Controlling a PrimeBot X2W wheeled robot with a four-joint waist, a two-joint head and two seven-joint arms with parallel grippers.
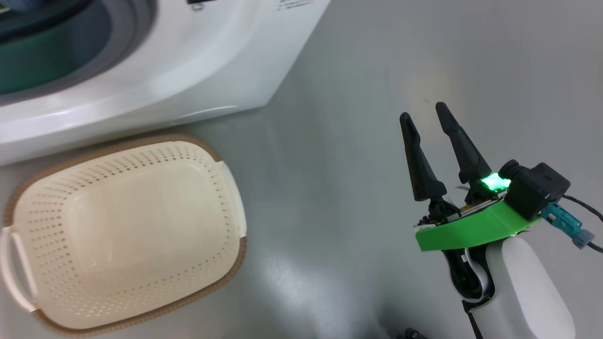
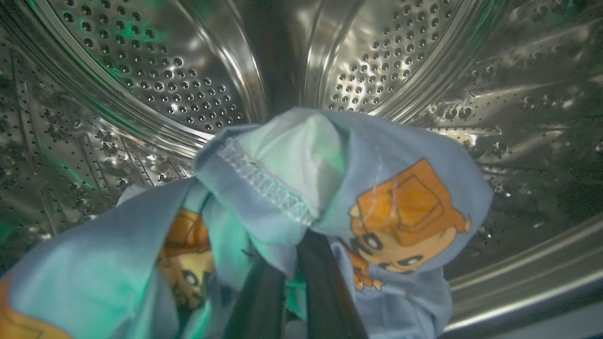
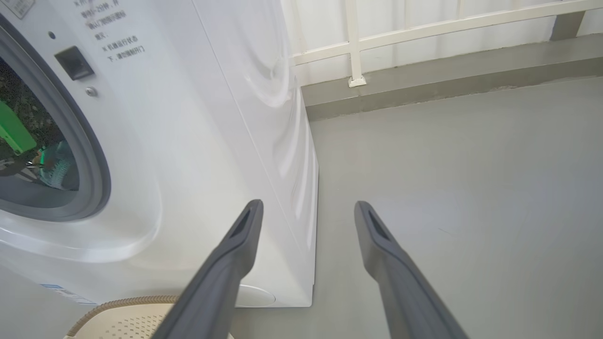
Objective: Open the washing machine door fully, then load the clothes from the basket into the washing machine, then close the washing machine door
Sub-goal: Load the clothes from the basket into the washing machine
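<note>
Steel drum (image 2: pixel 141 70), perforated and ribbed, encloses the left gripper (image 2: pixel 297 282). Its two dark fingers are pressed together on the clothes (image 2: pixel 330 188), a light blue garment printed with orange-brown cartoon figures. The fabric drapes over and past the fingertips, its long axis running from lower left to right across the left wrist view, clear of the drum's back wall. Judged from this, the load is already inside the washing machine (image 1: pixel 188 70). The coming move is probably a release, with the drum's curved wall just beyond and around the bundle.

In the head view the cream basket (image 1: pixel 122 226) sits on the floor (image 1: pixel 330 188) just beside the machine's front, its smooth bottom bare. Open grey floor lies to its right.

At far right, the right gripper (image 1: pixel 423 110) hangs over that floor with its fingers spread wide, holding nothing. It points past the machine's front corner, well apart from the grey seal (image 3: pixel 94 155). The left arm is plainly the nearer to the garment, and withdrawal must pass back through the seal's ring.
</note>
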